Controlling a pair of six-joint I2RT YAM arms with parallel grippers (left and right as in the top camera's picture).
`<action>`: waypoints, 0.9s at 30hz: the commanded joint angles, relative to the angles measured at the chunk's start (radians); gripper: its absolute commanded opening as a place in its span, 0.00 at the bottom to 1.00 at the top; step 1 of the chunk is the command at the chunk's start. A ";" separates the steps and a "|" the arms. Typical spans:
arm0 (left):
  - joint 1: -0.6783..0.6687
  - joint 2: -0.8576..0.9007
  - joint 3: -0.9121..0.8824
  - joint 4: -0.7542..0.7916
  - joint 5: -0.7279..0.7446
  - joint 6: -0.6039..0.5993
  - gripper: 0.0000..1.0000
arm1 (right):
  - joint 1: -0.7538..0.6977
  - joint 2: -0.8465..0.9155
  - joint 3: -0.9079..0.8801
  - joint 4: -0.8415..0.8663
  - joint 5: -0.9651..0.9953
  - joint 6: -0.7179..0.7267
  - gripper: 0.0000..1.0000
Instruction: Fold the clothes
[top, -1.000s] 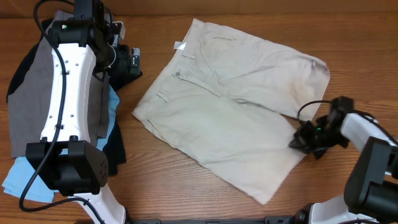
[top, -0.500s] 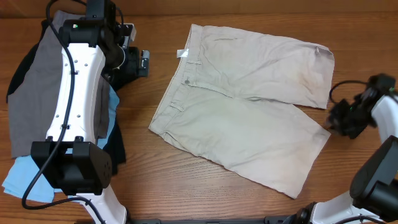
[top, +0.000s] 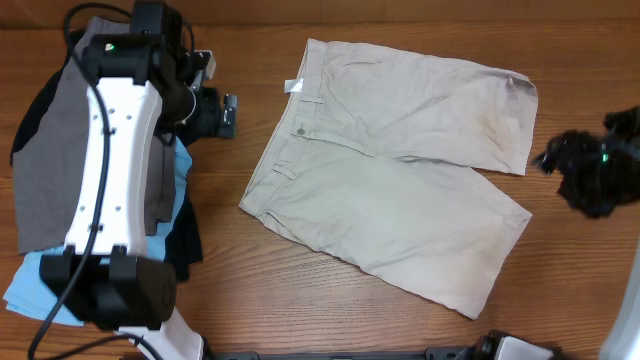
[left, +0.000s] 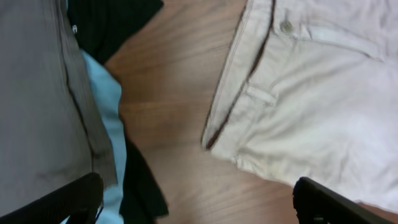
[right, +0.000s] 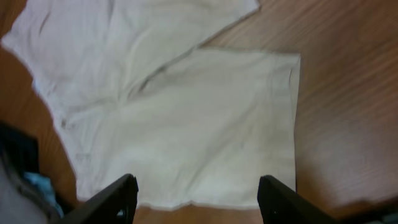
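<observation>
The beige khaki shorts (top: 400, 190) lie spread flat in the middle of the table, waistband with its button to the left and both legs pointing right. My left gripper (top: 220, 110) hangs open above bare wood between the clothes pile and the waistband (left: 249, 99), holding nothing. My right gripper (top: 562, 165) hovers open off the shorts' right edge. In the right wrist view the shorts (right: 186, 118) lie below its spread fingers (right: 118, 196), apart from them.
A pile at the left holds grey shorts (top: 50, 150), light-blue shorts (top: 30, 285) and a black garment (top: 185, 235). The left arm (top: 110, 170) stretches over that pile. Bare wood shows around the khaki shorts.
My right gripper dragged the lower leg hem to the right, flattening the shorts, then let go, opened and drew back to the right. The left gripper shifted only slightly.
</observation>
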 joint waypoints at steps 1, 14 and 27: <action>-0.036 -0.075 0.005 -0.066 0.007 -0.001 1.00 | 0.027 -0.091 0.019 -0.072 -0.002 0.008 0.67; -0.169 -0.077 -0.145 -0.126 -0.050 -0.083 1.00 | 0.183 -0.421 -0.317 -0.127 0.025 0.206 0.83; -0.175 -0.076 -0.583 0.320 -0.199 -0.849 0.97 | 0.217 -0.427 -0.634 -0.011 0.187 0.794 0.88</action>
